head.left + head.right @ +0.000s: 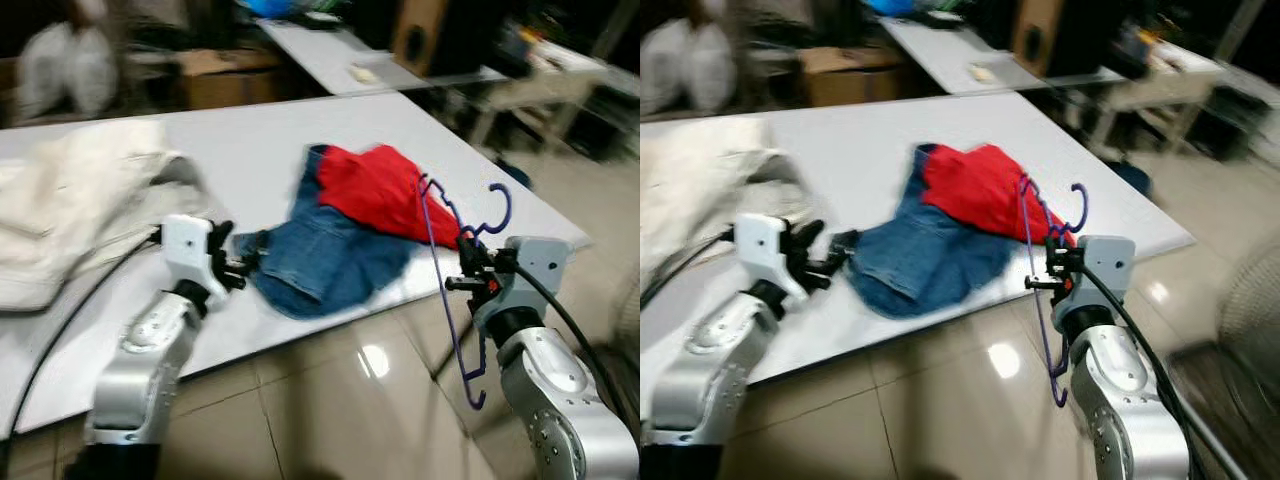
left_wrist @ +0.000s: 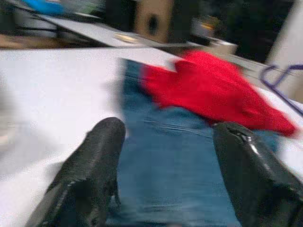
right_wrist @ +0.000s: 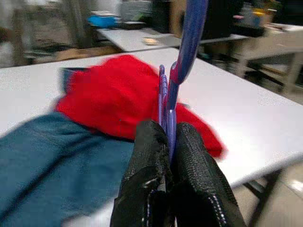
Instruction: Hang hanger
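The right claw [image 1: 468, 262] pinches the purple hanger [image 1: 447, 290] at lower right; left claw [image 1: 238, 262] is spread; hanging remains undone.

On the white flat surface [image 1: 250, 150], a red cloth garment [image 1: 375, 190] overlaps blue denim jeans [image 1: 320, 255] at two o'clock; cream crumpled fabric [image 1: 75, 205] lies at nine o'clock.
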